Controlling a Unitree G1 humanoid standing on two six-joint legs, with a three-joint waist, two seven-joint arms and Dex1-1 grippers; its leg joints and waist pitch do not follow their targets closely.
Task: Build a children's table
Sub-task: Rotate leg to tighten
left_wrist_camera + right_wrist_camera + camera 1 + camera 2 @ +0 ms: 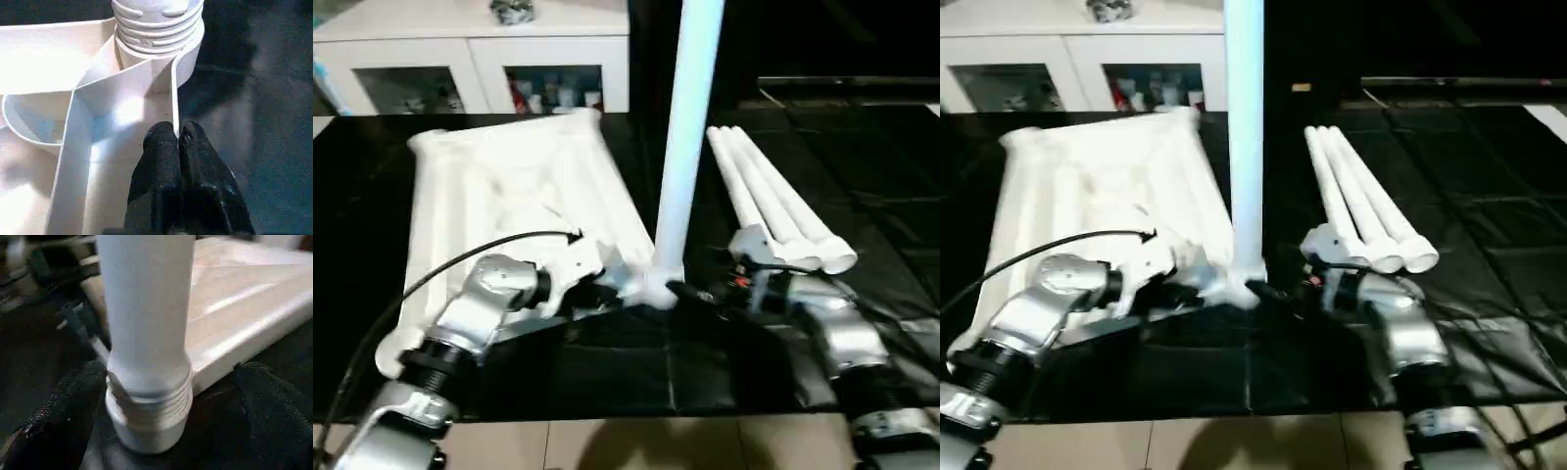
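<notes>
On the black bench (pixel 607 372) lay the big white table top (pixel 499 186), upside down, so its ribs faced up. It sat toward the robot's left side. Behind it stood a white cabinet (pixel 470 59) with glass doors.

One long white leg (pixel 685 137) stood straight up at the near right corner of the table top. Its ridged end sat in the round corner socket (pixel 188 54), with some ridges above the rim. It might not have been all the way in, but that was hard to tell.

Three more legs (pixel 773 211) lay side by side on the bench, off to the right, well apart from the table top.

The left gripper (pixel 177 142) was at the same corner. Its two black fingers (pixel 161 152) were pinched together on the thin white rib (pixel 174 93) that ran up to the socket.

The right gripper (pixel 146 431) was down at the bottom of the standing leg. Its fingers (pixel 274 406) were spread wide, one on each side of the leg, not squeezing it.
</notes>
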